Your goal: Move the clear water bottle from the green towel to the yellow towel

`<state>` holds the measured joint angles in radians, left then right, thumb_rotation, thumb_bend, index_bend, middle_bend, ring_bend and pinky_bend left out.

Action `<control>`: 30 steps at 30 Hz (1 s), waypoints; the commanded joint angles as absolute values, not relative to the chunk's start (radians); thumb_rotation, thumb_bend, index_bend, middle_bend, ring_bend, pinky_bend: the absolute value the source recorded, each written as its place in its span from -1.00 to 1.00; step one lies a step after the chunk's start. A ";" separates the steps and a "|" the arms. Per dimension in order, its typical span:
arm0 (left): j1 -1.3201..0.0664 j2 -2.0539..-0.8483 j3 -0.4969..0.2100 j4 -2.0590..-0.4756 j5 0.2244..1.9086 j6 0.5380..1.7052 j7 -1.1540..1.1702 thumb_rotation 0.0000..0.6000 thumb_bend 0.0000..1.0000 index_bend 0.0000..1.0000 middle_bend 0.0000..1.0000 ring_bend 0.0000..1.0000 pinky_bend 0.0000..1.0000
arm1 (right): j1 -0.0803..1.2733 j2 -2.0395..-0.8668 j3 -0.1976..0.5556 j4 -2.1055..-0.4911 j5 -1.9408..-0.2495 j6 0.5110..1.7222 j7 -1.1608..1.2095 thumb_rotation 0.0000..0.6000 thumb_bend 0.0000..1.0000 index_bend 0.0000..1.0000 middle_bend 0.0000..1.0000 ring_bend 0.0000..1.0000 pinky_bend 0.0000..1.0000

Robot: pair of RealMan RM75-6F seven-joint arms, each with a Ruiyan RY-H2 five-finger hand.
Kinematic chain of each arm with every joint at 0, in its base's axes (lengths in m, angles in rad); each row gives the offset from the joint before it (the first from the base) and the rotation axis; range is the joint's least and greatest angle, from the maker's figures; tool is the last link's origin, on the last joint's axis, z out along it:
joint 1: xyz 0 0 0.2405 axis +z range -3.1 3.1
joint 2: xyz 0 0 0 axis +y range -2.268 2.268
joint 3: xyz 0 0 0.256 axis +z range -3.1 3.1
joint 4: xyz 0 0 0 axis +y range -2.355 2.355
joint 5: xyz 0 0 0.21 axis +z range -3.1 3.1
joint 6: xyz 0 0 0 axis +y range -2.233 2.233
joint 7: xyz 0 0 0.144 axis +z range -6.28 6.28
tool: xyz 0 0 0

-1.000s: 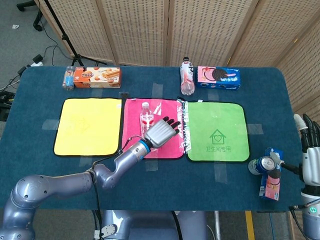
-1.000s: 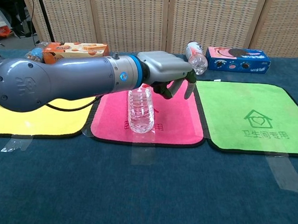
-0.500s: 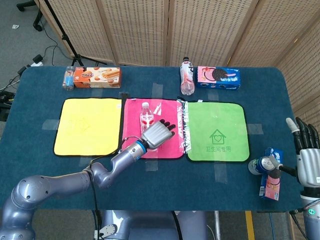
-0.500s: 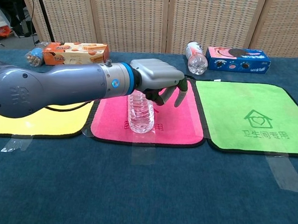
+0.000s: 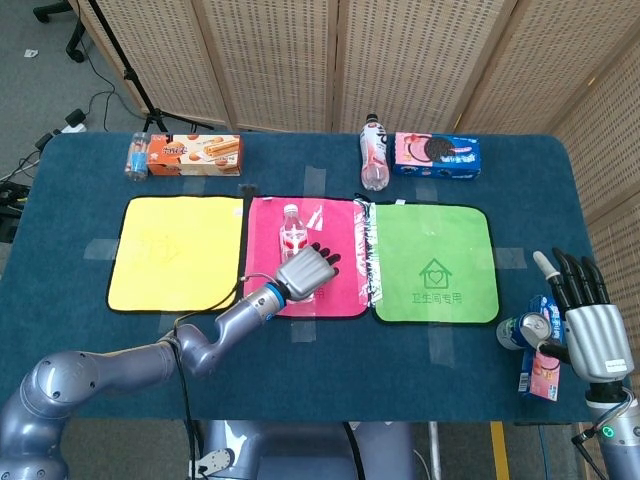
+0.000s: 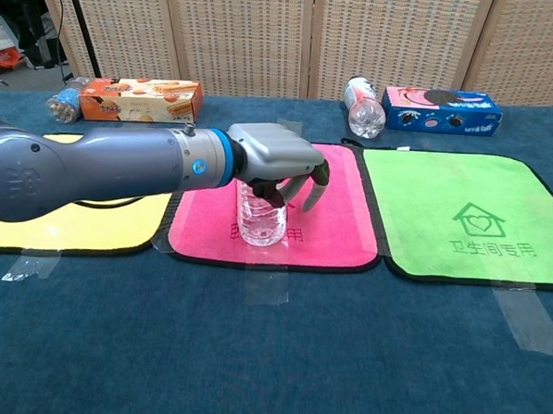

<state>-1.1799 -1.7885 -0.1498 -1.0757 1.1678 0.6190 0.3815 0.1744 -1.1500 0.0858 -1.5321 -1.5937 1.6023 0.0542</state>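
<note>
Chest view: left hand hangs palm-down over the pink towel, fingers spread and curled downward, gripping nothing; the clear water bottle lies on its side on that towel just under and behind the fingers, contact unclear. The yellow towel lies beyond the wrist side, the green towel out past the fingertips. Right hand is at the table's edge, fingers straight and apart, beside a can.
</note>
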 commanded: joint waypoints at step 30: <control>-1.083 -1.527 -0.029 -1.231 1.106 0.585 0.452 1.00 1.00 0.08 -0.39 -0.44 -0.43 | 0.166 -1.162 0.103 -1.543 -1.591 1.587 0.055 1.00 -1.00 -1.00 -1.00 -1.00 -1.00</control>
<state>-1.0839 -1.5332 -0.0332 -1.2239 1.1132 0.5870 0.4447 0.1663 -1.1623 0.1033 -1.5430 -1.5910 1.5875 0.0554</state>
